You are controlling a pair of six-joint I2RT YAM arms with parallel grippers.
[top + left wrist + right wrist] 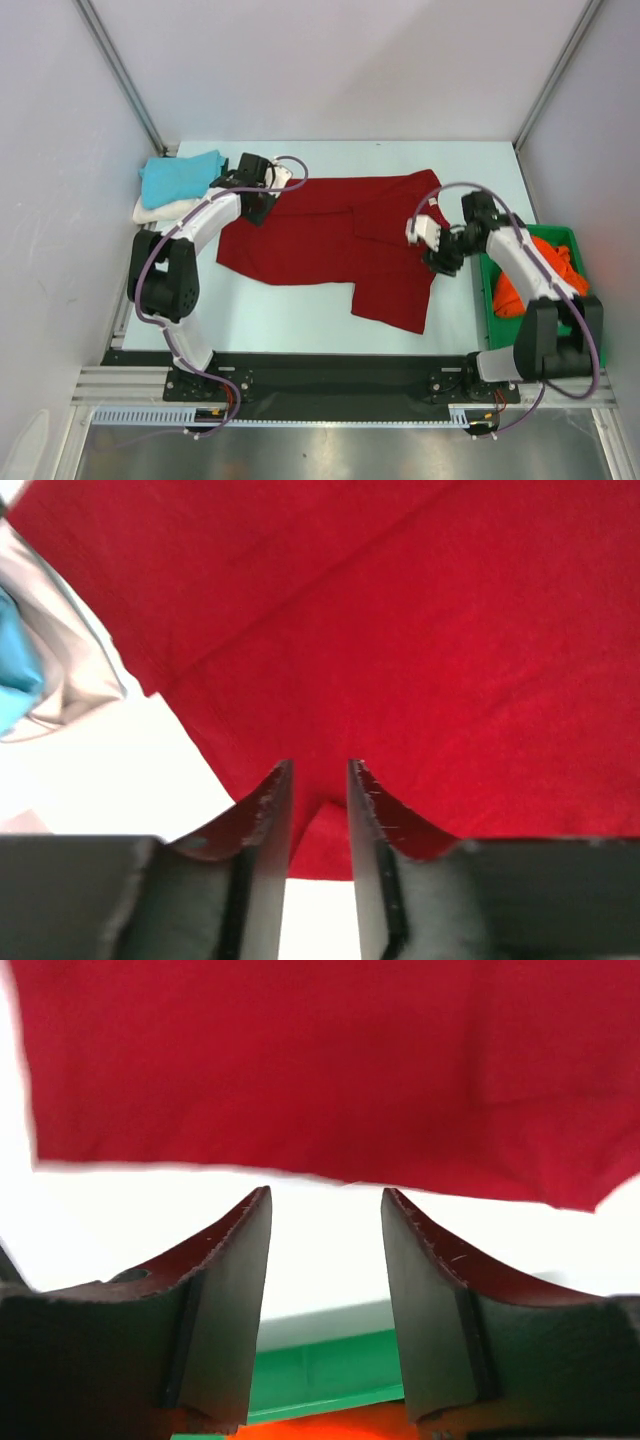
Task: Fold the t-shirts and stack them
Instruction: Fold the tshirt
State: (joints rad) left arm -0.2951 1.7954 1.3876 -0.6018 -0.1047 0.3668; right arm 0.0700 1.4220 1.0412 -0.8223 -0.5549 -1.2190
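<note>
One pale, smooth surface [300,310] carries four soft cloth shirts. The largest, the one dark red shirt [330,240], lies spread across the middle, partly folded over itself. One green plastic tray [558,232] with straight walls sits at the right edge and holds the one bright orange shirt [545,272], crumpled. At the far left, one turquoise shirt [180,178] lies folded on top of one cream shirt [160,210]. There are two black claws. The left claw [320,775] stands over the red shirt's far left edge, jaws a narrow slit apart. The right claw [326,1200] is just off its right edge, jaws half apart, nothing between.
</note>
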